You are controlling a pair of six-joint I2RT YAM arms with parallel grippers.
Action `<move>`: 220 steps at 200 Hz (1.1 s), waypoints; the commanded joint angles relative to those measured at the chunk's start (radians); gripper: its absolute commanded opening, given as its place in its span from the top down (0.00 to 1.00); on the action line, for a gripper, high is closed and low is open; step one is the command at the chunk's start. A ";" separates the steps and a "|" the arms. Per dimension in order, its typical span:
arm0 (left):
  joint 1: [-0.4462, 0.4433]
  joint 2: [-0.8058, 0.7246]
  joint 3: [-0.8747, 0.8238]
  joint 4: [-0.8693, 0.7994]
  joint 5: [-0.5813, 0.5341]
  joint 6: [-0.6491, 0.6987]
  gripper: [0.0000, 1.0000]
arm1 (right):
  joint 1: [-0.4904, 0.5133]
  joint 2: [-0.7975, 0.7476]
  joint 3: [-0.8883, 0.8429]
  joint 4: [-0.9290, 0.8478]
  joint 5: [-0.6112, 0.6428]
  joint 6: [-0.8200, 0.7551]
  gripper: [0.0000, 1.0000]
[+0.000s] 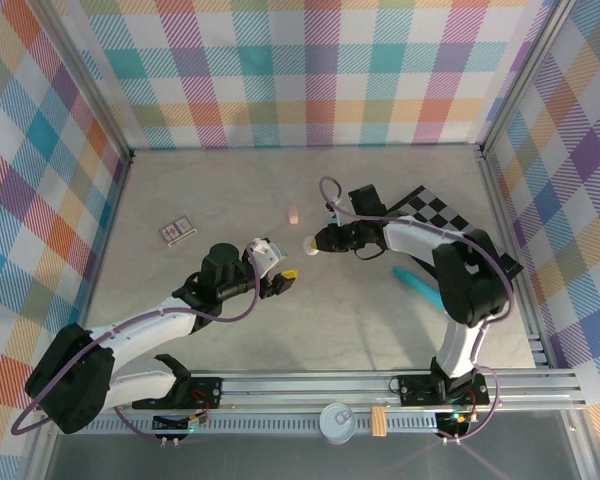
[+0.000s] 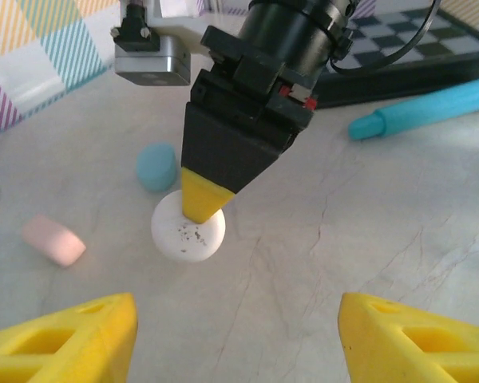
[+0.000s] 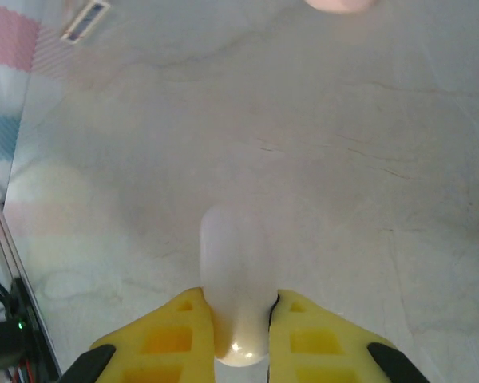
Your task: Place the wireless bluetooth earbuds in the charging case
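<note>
A white pebble-shaped charging case [image 3: 235, 271] is held up off the table, and my right gripper [image 3: 241, 319] is shut on it from both sides. In the left wrist view the same case [image 2: 193, 238] lies under the right gripper's yellow fingertip [image 2: 201, 199]. My left gripper [image 2: 235, 319] stands open just short of it, with bare table between its fingers. From above, the left gripper [image 1: 285, 278] is a little to the left of and nearer than the right gripper [image 1: 318, 243]. A pink pebble-shaped piece [image 2: 54, 239] and a teal one [image 2: 157, 166] lie close by. The earbuds are out of view.
A long teal tube [image 1: 415, 283] lies right of the grippers, near the right arm. A checkerboard card [image 1: 430, 210] is behind it. A small printed card [image 1: 177, 231] lies at the left. The pink piece [image 1: 293, 213] sits just behind the grippers.
</note>
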 commanded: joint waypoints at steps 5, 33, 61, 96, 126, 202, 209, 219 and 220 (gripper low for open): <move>0.002 -0.035 -0.022 -0.057 -0.030 0.003 0.31 | 0.003 0.081 -0.005 0.079 0.007 0.160 0.88; 0.001 -0.056 -0.040 -0.060 -0.062 -0.006 0.13 | 0.001 0.118 -0.014 0.106 0.035 0.168 0.86; 0.001 -0.067 -0.050 -0.049 -0.075 -0.017 0.00 | 0.001 0.109 -0.029 0.098 0.091 0.145 0.73; 0.001 -0.081 -0.061 -0.031 -0.099 -0.024 0.00 | -0.002 0.033 -0.040 0.041 0.202 0.095 0.37; 0.005 -0.109 -0.081 -0.002 -0.256 -0.044 0.00 | -0.004 -0.067 -0.035 -0.042 0.331 0.028 0.15; 0.240 -0.162 -0.151 0.102 -0.425 -0.109 0.00 | -0.093 -0.520 -0.338 0.237 0.730 -0.245 0.01; 0.267 -0.149 -0.163 0.139 -0.423 -0.126 0.00 | -0.120 -0.555 -0.390 0.297 0.751 -0.273 0.01; 0.304 -0.125 -0.182 0.196 -0.424 -0.154 0.00 | -0.156 -0.591 -0.462 0.372 0.767 -0.325 0.01; 0.308 -0.123 -0.184 0.200 -0.423 -0.157 0.00 | -0.159 -0.593 -0.468 0.378 0.769 -0.329 0.01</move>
